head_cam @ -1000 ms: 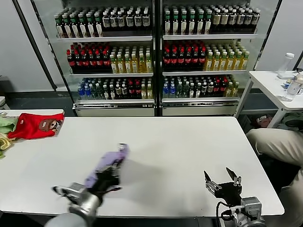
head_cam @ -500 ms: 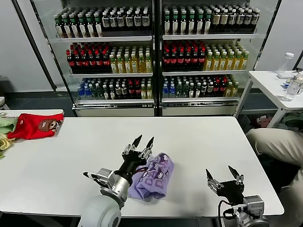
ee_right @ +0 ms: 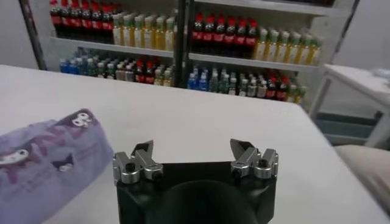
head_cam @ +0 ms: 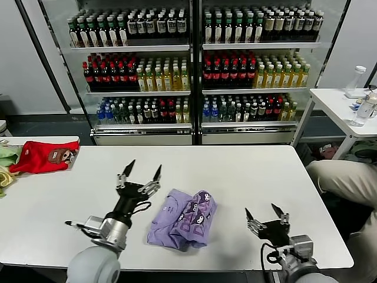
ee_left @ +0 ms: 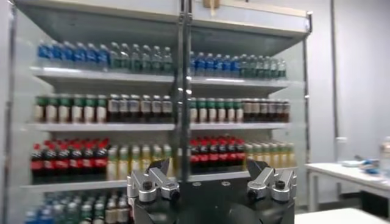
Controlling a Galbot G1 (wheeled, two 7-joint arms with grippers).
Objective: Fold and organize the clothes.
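The lavender T-shirt (head_cam: 184, 219) lies in a folded bundle on the white table (head_cam: 247, 171), near its front middle, with dark purple printed figures showing on its right side. It also shows in the right wrist view (ee_right: 46, 161). My left gripper (head_cam: 141, 171) is open and empty, raised above the table just left of the shirt, fingers pointing up and away; in its own view (ee_left: 209, 169) it faces the fridge shelves. My right gripper (head_cam: 263, 213) is open and empty, low near the table's front right, right of the shirt; its own view (ee_right: 193, 149) shows it too.
A red garment (head_cam: 44, 156) and green and yellow cloths (head_cam: 7, 154) lie at the table's far left. Glass-door drink fridges (head_cam: 194, 65) stand behind the table. A second white table (head_cam: 339, 106) with bottles is at back right. A person's leg (head_cam: 344, 180) is at right.
My left gripper let go of the shirt, swung left and up, away from it. The shirt dropped onto the table and spread a little. The right gripper shifted slightly left.
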